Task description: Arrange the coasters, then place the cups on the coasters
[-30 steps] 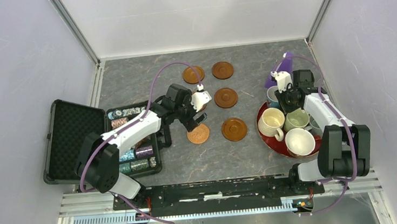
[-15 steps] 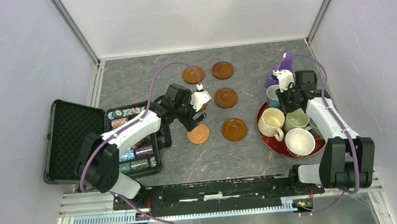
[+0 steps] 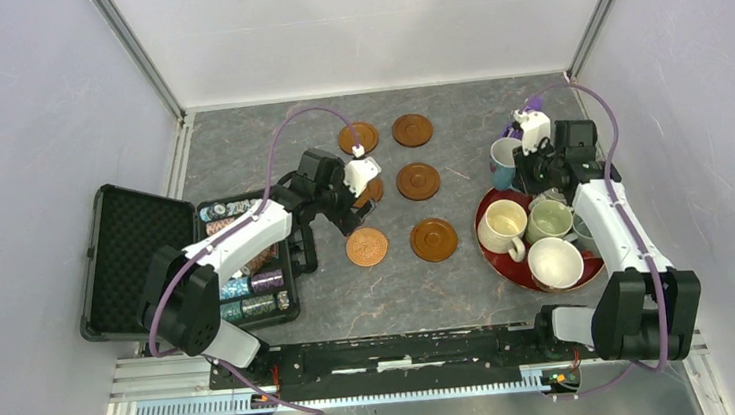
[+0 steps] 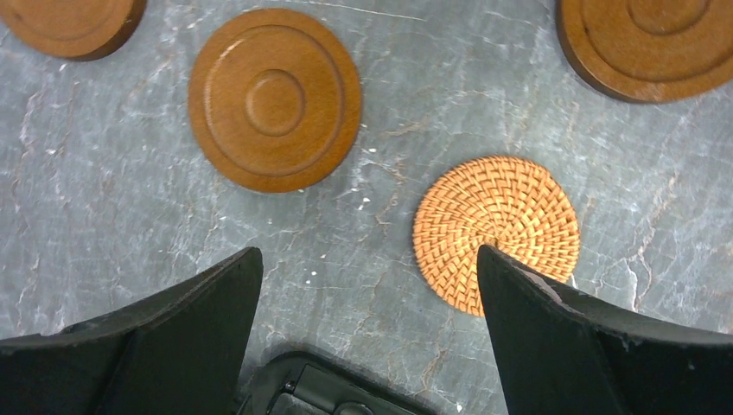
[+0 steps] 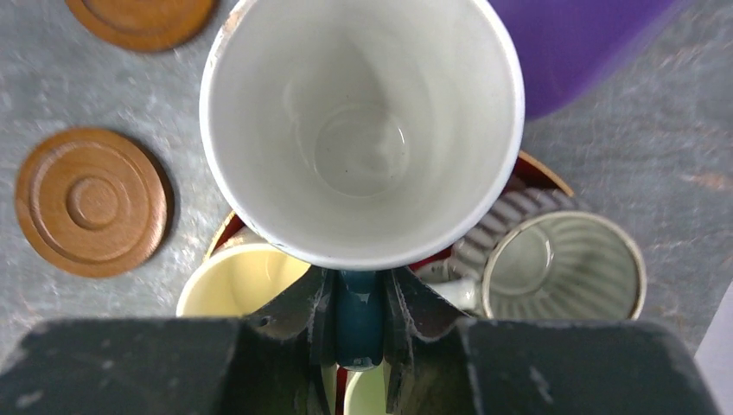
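Five brown wooden coasters and a lighter woven orange coaster (image 3: 367, 247) lie in two columns mid-table; one brown coaster (image 3: 372, 191) is partly hidden by my left arm. My left gripper (image 3: 344, 218) hovers open and empty just above the table. In the left wrist view the gripper (image 4: 367, 259) is beside the woven coaster (image 4: 497, 232), with a brown coaster (image 4: 275, 99) ahead. My right gripper (image 5: 359, 303) is shut on the handle of the blue cup (image 5: 363, 130), which hangs upright over the tray's far-left edge (image 3: 502, 161). A cream cup (image 3: 502, 226), a pale green cup (image 3: 549, 220) and a white cup (image 3: 555, 263) sit in the tray.
The red round tray (image 3: 493, 257) lies at the right. A grey striped cup (image 5: 562, 268) stands in it, below the held cup. A purple cone (image 5: 579, 43) lies beyond the tray. An open black case (image 3: 137, 258) with poker chips (image 3: 254, 281) sits at the left.
My right gripper has lifted the blue cup out of the tray and carried it toward the far side. My left gripper has barely moved, and the woven coaster still lies uncovered.
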### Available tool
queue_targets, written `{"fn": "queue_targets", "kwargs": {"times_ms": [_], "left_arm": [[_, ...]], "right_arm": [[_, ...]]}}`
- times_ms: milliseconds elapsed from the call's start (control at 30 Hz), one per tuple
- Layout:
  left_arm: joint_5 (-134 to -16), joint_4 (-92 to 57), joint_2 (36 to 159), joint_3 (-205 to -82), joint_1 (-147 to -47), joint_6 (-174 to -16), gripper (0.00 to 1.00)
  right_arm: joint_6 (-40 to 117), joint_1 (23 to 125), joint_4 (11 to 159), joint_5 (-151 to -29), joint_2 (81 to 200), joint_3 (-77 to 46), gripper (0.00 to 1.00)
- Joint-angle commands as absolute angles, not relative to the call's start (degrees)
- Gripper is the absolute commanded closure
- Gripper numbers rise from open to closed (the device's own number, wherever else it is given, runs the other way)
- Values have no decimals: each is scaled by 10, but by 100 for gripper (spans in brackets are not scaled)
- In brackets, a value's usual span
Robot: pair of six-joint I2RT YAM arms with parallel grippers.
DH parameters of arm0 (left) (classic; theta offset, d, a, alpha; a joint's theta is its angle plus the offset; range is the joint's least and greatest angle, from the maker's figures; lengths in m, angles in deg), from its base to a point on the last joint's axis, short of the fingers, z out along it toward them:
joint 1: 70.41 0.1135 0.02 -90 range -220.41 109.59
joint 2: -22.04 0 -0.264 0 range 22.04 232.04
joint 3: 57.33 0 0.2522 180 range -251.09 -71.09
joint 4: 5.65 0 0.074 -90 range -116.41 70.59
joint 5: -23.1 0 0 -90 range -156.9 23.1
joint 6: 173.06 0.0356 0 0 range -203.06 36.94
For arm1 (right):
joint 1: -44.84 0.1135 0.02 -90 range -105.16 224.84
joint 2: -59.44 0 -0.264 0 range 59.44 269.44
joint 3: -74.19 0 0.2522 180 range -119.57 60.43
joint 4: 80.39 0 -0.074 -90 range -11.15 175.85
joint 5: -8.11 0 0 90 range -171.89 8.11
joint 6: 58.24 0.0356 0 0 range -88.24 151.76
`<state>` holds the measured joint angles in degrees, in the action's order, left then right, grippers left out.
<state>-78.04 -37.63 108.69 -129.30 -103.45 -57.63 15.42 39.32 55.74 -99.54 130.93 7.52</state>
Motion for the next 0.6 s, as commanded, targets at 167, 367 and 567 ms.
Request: {"fn": "queue_targets", "kwargs": {"times_ms": [167, 367, 567], "left_arm": [[-797, -352, 1075, -1357, -980, -678, 0], [-775, -359, 1079, -1384, -940, -708, 0], [-747, -367, 1070, -1390, -903, -714, 0]], "right_arm": [[237, 445, 682, -987, 1362, -77, 100], [294, 542, 724, -899, 1473, -182, 100], [362, 605, 737, -823, 1600, -300, 100]]}}
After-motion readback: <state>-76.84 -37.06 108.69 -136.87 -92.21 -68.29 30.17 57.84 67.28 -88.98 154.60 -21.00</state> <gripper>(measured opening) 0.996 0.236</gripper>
